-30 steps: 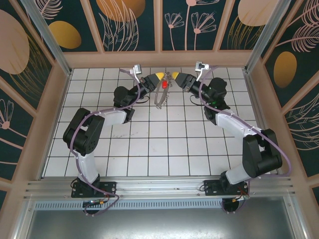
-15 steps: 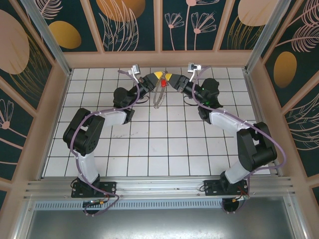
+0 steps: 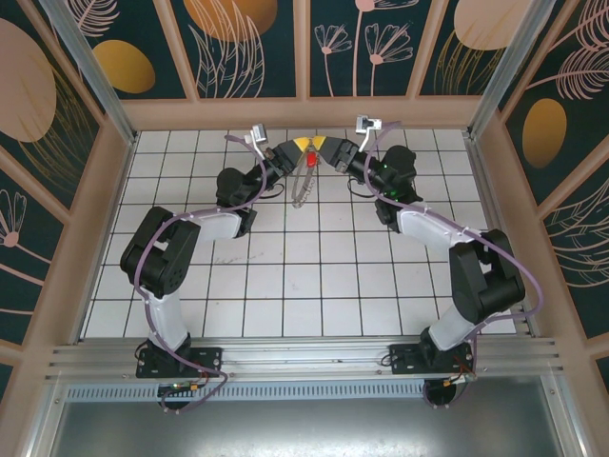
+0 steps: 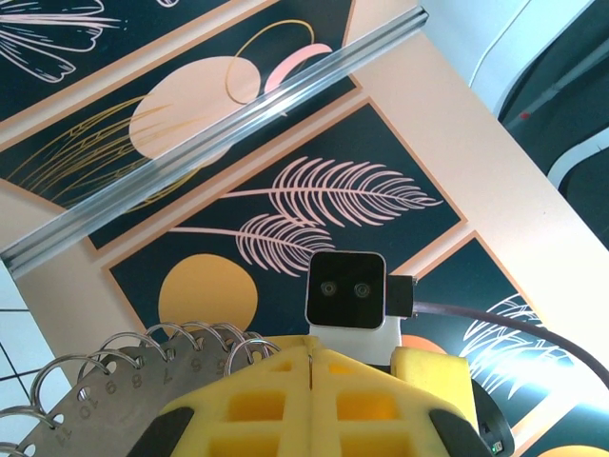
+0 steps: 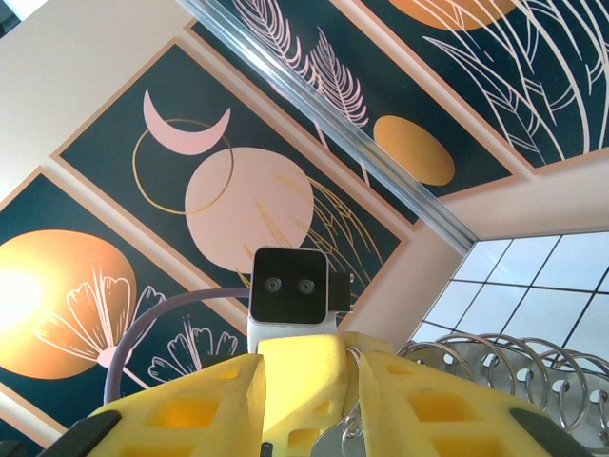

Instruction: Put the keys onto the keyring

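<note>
Currently: one keyring (image 3: pixel 303 190) hangs from the closed left gripper (image 3: pixel 304 146); one red key (image 3: pixel 311 162) beside it. Jaws of right gripper (image 3: pixel 323 147) partly apart, grip unclear. All near far wall (image 3: pixel 304 112); tiled table (image 3: pixel 285 276) roomy in front.

Top: high behind the bases (image 3: pixel 181 360), looking down on the whole table (image 3: pixel 285 286).
Left wrist: close over its fingers (image 4: pixel 247 400), tilted up at the wall (image 4: pixel 285 219).
Right wrist: likewise, facing the left.
Shared: keyring (image 4: pixel 86 395) loops.

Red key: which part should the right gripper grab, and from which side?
Probably the key by its red head, the bulkiest part showing. It sits right by the shut left gripper, near the hanging keyring. Bring the right gripper in from its own side; the left side is blocked.
</note>
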Robot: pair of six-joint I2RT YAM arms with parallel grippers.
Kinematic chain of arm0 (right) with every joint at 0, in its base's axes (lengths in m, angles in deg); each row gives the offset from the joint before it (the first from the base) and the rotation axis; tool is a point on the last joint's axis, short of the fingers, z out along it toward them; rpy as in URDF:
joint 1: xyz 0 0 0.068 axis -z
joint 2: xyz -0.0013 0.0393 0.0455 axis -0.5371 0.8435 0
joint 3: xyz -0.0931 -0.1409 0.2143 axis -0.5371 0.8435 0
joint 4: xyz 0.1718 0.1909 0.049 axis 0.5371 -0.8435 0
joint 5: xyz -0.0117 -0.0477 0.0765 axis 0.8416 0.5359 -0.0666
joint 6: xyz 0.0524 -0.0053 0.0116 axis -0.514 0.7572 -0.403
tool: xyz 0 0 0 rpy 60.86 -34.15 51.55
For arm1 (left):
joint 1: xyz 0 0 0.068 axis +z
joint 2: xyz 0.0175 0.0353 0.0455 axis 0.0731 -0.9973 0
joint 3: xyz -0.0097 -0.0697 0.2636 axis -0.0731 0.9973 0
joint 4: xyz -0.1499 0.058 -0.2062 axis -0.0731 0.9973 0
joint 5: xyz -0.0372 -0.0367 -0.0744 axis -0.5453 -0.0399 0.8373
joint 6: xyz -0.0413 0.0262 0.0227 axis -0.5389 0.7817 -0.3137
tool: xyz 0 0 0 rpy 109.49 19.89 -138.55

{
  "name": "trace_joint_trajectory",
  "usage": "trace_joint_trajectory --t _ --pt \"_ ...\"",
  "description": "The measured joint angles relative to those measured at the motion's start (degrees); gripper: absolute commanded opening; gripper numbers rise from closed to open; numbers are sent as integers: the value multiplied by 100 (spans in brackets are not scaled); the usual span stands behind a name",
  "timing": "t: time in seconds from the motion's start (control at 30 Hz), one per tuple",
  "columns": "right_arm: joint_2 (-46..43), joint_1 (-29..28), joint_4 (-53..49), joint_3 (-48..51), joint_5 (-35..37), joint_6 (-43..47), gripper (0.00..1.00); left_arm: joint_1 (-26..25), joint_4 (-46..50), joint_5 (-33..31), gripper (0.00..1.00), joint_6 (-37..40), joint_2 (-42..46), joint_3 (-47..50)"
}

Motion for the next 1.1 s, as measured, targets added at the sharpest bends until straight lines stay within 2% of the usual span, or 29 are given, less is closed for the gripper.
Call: trace_joint_trajectory --t 0.73,1.1 --pt "90 24 24 -2 24 -37 31 0 -17 -20 0 0 -9 33" --pt "271 28 131 -2 17 -168 27 0 -39 -20 0 0 -9 33"
